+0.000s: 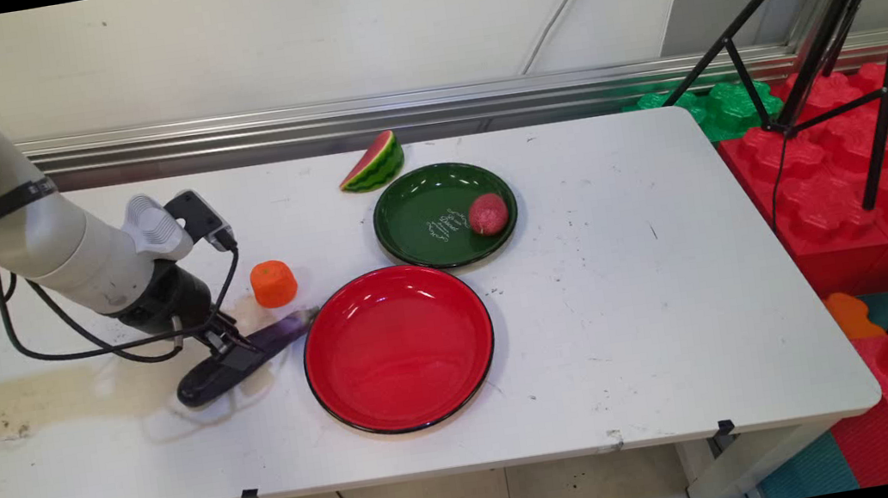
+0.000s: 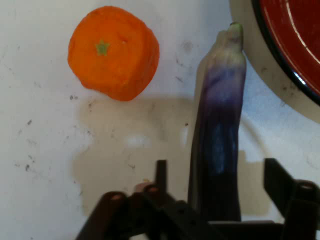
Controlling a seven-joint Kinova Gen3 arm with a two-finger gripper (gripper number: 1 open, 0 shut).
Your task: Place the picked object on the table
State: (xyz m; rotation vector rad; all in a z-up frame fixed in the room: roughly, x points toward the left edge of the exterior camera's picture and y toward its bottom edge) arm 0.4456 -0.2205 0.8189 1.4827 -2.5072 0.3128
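Tool: black two-finger tool (image 1: 236, 348) (image 2: 217, 182) hovers over the counter's left part, its fingers (image 2: 161, 176) spread wide above the eggplant, not pressing it.
Eggplant: long dark purple eggplant (image 1: 243, 362) (image 2: 219, 135) lies flat on the counter, slanting, its pale stem tip pointing at the red plate's rim and stopping just short of it; its thick end lies toward the counter's near left.
Orange piece: stubby orange fruit-like toy (image 1: 273, 283) (image 2: 114, 51) with a small green star on top stands just beside the eggplant, on the far side of it, apart from it.
Red plate: large red plate (image 1: 399, 348) (image 2: 295, 45) with a black rim sits near the counter's middle, nothing in it.
Green plate: dark green plate (image 1: 420, 200) sits behind the red one, close to it, with a white mark on its floor.
Lychee: round pinkish-red fruit (image 1: 488, 214) rests inside the green plate, at its right side.
Watermelon: wedge of watermelon (image 1: 372, 163) lies near the counter's far edge, just left of the green plate.
Counter: white counter (image 1: 663, 322) is scuffed, with a brownish stain by the eggplant.
Surroundings: red and green foam blocks (image 1: 842, 176) and a black tripod (image 1: 863, 16) stand to the right.
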